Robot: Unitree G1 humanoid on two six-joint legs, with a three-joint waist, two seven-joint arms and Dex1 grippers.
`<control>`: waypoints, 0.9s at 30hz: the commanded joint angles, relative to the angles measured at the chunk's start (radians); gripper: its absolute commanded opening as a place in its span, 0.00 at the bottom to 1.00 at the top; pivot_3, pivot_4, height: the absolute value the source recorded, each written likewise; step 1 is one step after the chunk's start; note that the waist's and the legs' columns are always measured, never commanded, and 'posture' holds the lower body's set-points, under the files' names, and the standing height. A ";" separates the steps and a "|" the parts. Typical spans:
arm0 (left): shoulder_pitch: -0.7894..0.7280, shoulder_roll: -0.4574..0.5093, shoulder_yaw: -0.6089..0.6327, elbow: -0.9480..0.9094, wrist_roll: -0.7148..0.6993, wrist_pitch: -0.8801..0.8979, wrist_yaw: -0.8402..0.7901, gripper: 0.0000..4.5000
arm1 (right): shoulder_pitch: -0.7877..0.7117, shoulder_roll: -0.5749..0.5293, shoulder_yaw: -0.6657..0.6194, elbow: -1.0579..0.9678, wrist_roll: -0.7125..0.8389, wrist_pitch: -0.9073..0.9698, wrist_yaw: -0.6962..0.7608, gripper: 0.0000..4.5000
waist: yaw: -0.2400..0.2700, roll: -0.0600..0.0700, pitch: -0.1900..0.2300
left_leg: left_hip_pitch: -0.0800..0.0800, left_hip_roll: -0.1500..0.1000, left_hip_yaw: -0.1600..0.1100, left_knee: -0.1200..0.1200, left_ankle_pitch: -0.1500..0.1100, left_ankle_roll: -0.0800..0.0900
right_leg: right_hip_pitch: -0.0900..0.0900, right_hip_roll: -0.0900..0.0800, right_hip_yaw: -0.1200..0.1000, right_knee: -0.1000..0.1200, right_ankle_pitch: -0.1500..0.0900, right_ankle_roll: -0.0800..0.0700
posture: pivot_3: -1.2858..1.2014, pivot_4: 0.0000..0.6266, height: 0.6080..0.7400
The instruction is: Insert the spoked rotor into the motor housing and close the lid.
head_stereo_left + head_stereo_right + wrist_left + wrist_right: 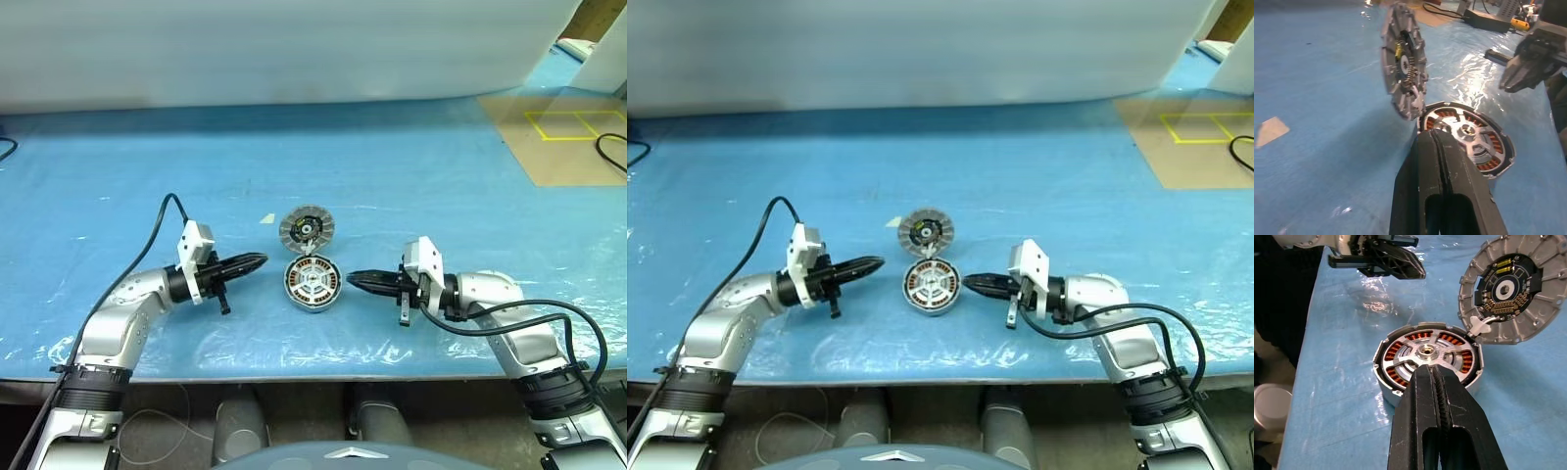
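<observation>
- Left eye view: blue table (392, 176). Motor housing (313, 282) sits near the front edge at centre, with copper windings visible inside and the spoked rotor (313, 279) seated in it, silver spokes and hub showing.
- Lid (307, 230) stands open at the housing's 12 o'clock, tilted up, joined at the rim nearest the housing.
- Left gripper (261, 260) at the housing's 9 o'clock, tips just beside it, not touching; fingers pressed together, holding nothing.
- Right gripper (351, 279) at the housing's 3 o'clock, tips near the rim; fingers together, empty.
- Small pale scrap (267, 219) on the table at the lid's 10 o'clock. Yellow tape square (573, 124) on a brown patch far off at 2 o'clock.
- Right eye view: same layout; housing between both closed grippers, lid up behind it.
- Left wrist view: own fingers (1430, 161) shut, pointing at the housing (1498, 161); rotor hub (1466, 131) centred in it. Lid (1403, 61) upright on edge, its inner face showing a yellow mark. Right gripper (1520, 73) beyond.
- Right wrist view: own fingers (1422, 401) shut, just short of the housing rim (1382, 382). Rotor (1427, 352) inside the winding ring. Lid (1513, 289) open at the far rim, circuit side showing. Left gripper (1413, 268) across the housing, closed.
</observation>
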 commanded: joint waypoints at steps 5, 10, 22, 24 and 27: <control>-0.152 -0.031 0.001 0.205 0.061 -0.134 -0.027 0.00 | 0.032 -0.018 -0.016 -0.073 0.026 -0.001 0.008 0.00 | 0.001 0.000 0.000 | 0.000 0.000 0.000 0.000 0.001 -0.001 | 0.000 0.000 0.000 0.000 0.000 0.000 | 0.52 0.24 1.00; -0.298 -0.078 -0.006 0.434 0.107 -0.211 -0.060 0.00 | 0.040 -0.018 -0.016 -0.088 0.023 0.006 -0.008 0.00 | 0.001 0.000 0.000 | 0.000 0.000 0.000 0.000 0.001 -0.001 | 0.000 0.000 0.000 0.000 0.000 0.000 | 0.52 0.24 1.00; -0.608 -0.181 -0.006 0.961 0.231 -0.415 -0.130 0.00 | 0.048 -0.018 -0.012 -0.111 0.021 0.020 -0.039 0.00 | 0.005 -0.001 0.001 | -0.001 -0.001 -0.001 0.001 0.001 -0.002 | 0.001 0.000 0.000 0.000 0.000 0.001 | 0.52 0.24 1.00; -0.646 -0.194 -0.007 1.023 0.253 -0.433 -0.140 0.00 | 0.048 -0.017 -0.011 -0.117 0.022 0.024 -0.045 0.00 | 0.006 -0.002 0.001 | -0.002 -0.001 -0.002 0.001 0.001 -0.002 | 0.001 0.000 0.000 0.000 0.000 0.001 | 0.52 0.24 1.00; -0.697 -0.211 -0.003 1.098 0.279 -0.449 -0.149 0.00 | 0.049 -0.017 -0.010 -0.125 0.022 0.029 -0.052 0.00 | 0.008 -0.002 0.001 | -0.002 -0.001 -0.002 0.001 0.001 -0.002 | 0.001 0.000 0.000 0.000 0.000 0.001 | 0.52 0.24 1.00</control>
